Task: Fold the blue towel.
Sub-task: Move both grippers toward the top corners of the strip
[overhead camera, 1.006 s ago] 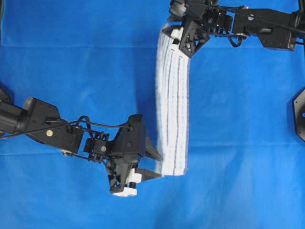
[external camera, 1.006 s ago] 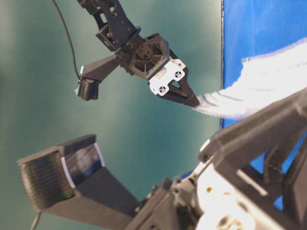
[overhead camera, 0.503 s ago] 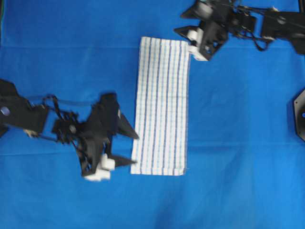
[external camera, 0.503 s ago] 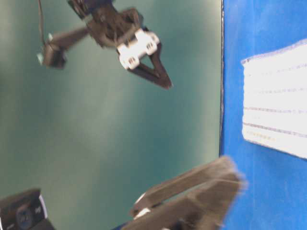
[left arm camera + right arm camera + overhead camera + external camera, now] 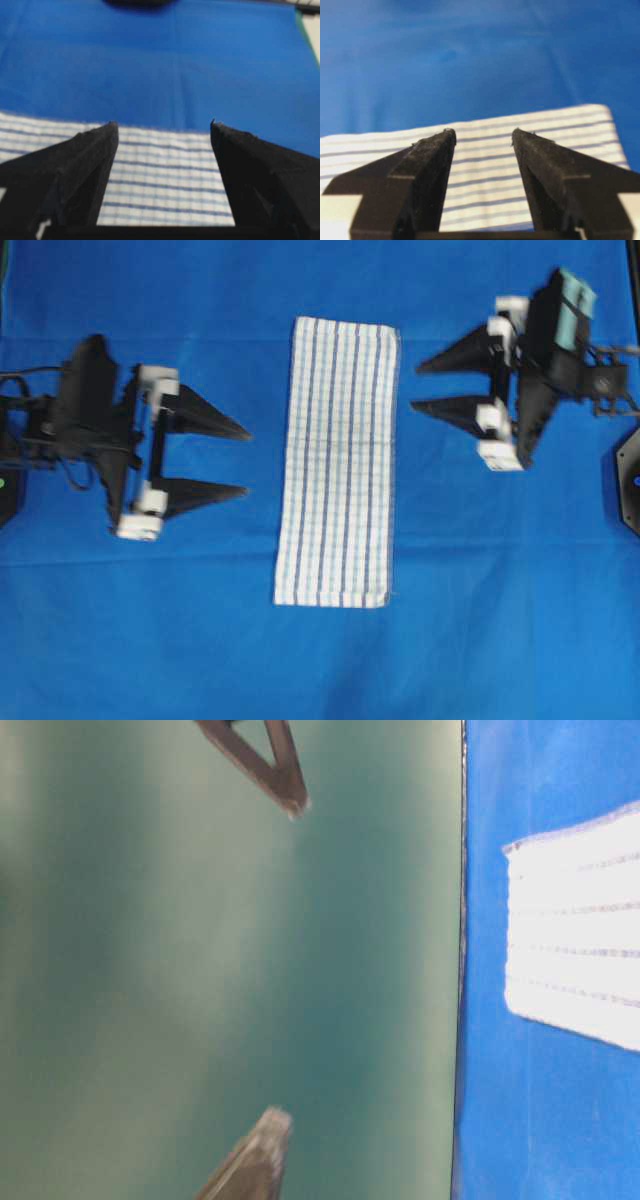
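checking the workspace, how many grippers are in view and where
2: the left gripper hangs open left of the blue-striped white towel, the right gripper hangs open to its right. Neither touches it. None seems hidden.

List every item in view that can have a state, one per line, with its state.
blue-striped white towel: lying flat on the table covering, folded into a long narrow strip, held by neither gripper.
left gripper: open, empty, beside the towel's left edge, not touching it.
right gripper: open, empty, beside the towel's right edge, not touching it.
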